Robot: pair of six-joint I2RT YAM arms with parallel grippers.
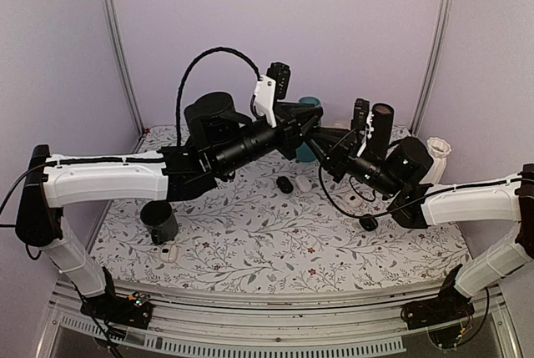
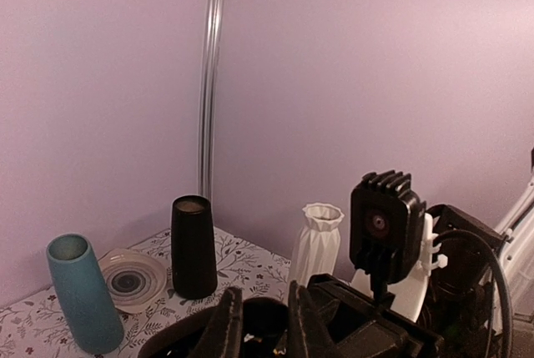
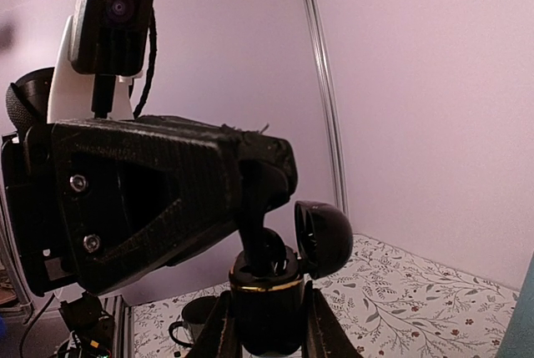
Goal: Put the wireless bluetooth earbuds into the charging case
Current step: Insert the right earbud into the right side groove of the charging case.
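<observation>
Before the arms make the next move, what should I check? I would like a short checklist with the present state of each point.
1. Case held in right gripper: ok.
2. Lid open: ok.
3. Left gripper directly above the case opening: ok.
4. Earbud between the left gripper's fingers: cannot tell, hidden.
5. Earbud seated in the case: cannot tell.

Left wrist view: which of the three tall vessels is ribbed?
The white vase, rightmost in that view, has folded ridges down its sides. The black tumbler and the teal vase have smooth walls.
</observation>
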